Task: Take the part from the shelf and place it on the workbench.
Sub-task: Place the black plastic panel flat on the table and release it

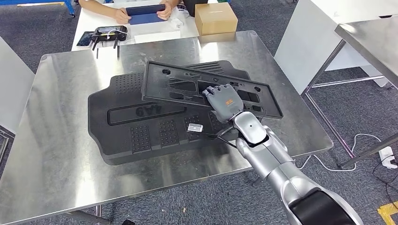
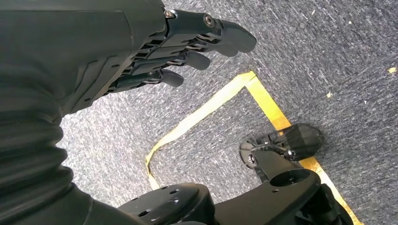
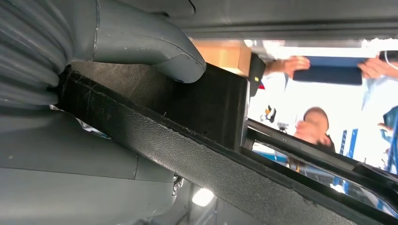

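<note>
The part, a flat black rectangular frame (image 1: 187,84) with cut-outs, lies tilted across a larger black ribbed panel (image 1: 122,122) on the steel workbench (image 1: 61,159). My right hand (image 1: 224,101) grips the frame's near long edge towards its right end. In the right wrist view, the thumb (image 3: 155,47) lies over the frame's (image 3: 202,154) textured edge and the palm sits under it. My left hand (image 2: 187,47) hangs over the carpeted floor, fingers stretched out and holding nothing.
A cardboard box (image 1: 215,18) stands at the bench's far edge. Beyond it a person holds a tablet (image 1: 145,11) at a white table with a controller (image 1: 110,33). A second steel table (image 1: 371,37) stands to the right. My right wrist's small white camera is above the panel.
</note>
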Robot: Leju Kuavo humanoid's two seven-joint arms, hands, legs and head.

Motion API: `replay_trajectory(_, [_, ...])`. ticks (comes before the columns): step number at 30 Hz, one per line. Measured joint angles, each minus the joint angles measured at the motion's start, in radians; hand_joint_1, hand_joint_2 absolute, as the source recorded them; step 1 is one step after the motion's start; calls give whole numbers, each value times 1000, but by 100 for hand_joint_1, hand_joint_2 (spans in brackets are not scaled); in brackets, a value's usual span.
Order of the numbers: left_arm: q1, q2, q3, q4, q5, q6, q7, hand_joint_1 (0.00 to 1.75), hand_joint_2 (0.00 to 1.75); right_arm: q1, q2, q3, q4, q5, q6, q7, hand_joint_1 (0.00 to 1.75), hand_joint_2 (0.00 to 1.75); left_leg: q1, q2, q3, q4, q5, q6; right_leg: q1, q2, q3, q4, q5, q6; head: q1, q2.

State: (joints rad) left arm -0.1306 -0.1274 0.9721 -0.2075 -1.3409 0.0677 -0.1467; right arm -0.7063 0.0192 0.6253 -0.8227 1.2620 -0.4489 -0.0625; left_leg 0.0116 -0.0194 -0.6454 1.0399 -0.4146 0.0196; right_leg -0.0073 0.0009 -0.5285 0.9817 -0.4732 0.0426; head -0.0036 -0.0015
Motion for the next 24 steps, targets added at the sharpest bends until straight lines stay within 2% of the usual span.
replay_trajectory(12, [-2, -1, -19, 0, 0, 1, -9, 0, 175, -23, 8, -33, 151, 20, -86, -42, 175, 175, 0, 1, 0, 0, 0, 0, 0, 0, 0, 0, 0, 0, 0, 0])
replay_trajectory(24, [-14, -7, -49, 0, 0, 1, 1, 0, 175, -41, 56, -23, 209, 73, -99, -93, 175, 175, 1, 1, 0, 0, 0, 0, 0, 0, 0, 1, 0, 0, 0, 0])
